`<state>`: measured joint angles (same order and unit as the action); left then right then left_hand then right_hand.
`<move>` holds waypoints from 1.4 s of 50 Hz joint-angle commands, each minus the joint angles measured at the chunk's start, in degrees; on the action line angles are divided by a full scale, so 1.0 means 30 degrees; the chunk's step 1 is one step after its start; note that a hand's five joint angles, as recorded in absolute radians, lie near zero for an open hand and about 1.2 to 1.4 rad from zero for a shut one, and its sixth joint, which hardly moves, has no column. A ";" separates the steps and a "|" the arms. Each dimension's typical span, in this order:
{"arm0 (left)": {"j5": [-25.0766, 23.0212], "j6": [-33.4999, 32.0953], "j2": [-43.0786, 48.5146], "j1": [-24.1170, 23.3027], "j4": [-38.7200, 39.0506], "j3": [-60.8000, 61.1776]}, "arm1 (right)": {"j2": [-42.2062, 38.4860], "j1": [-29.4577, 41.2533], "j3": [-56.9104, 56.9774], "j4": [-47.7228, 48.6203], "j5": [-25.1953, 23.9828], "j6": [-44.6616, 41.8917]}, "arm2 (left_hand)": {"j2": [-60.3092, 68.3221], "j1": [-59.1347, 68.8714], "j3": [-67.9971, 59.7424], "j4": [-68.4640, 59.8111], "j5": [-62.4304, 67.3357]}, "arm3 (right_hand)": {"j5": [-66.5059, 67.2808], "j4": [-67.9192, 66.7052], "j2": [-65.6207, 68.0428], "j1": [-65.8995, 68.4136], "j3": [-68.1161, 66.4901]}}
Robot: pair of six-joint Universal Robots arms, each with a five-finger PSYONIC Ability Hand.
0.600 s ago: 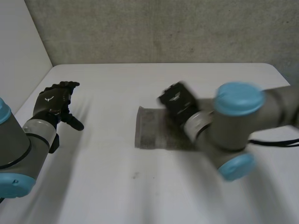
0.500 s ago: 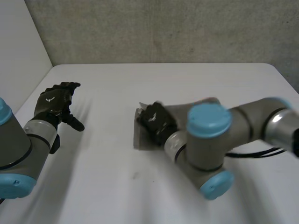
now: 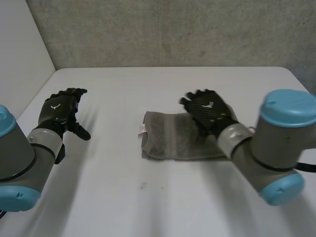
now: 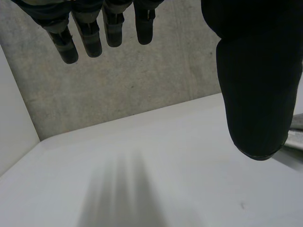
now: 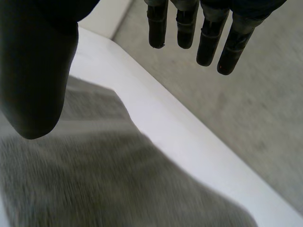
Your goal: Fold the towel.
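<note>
- Finds the towel (image 3: pixel 177 140) flat near the middle of the bench (image 3: pixel 123 197), doubled into a grey band with a small tag (image 3: pixel 140 129) at its left end. Looks close to finished, judging by the layered edges.
- Places the right robot hand (image 3: pixel 210 111) over the towel's right part, released, with fingers straight, thumb apart and nothing grasped. Suggests smoothing the fold or lifting clear; cannot tell whether it touches the cloth.
- Holds the left robot hand (image 3: pixel 61 111) well apart over the bench's left side, likewise released and empty, probably parked so as not to disturb the fold.
</note>
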<state>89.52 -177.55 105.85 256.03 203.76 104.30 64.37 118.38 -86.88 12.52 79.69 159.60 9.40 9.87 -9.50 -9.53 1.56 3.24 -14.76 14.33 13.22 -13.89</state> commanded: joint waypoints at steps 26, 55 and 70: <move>0.0014 -0.0055 -0.0186 -0.1846 0.0018 0.0362 | -0.0717 -0.5622 -0.4879 0.3677 0.0444 -0.3625 | 0.0201 0.0045 -0.0167 -0.0156 -0.0520 | 2.2253 -2.1746 2.1891 2.2261 -2.2037; 0.0013 -0.0085 -0.0215 -0.1699 -0.0011 0.0333 | -0.4678 0.5776 0.3268 -0.0513 -0.0198 -1.2424 | 0.0201 0.0045 -0.0167 -0.0156 -0.0520 | 0.2241 -0.1734 0.1879 0.2249 -0.2025; 0.0189 0.0266 0.0978 -0.4682 -0.3841 -0.5019 | 0.1481 0.0619 0.0189 0.0309 0.0009 0.3899 | 0.0201 0.0045 -0.0167 -0.0156 -0.0520 | -0.1080 0.1588 -0.1443 -0.1072 0.1296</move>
<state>89.59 -177.57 104.59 247.46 199.99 98.46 64.49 126.07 -83.65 14.12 79.96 154.94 9.39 9.87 -9.49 -9.53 1.54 3.21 -14.69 14.26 13.21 -13.81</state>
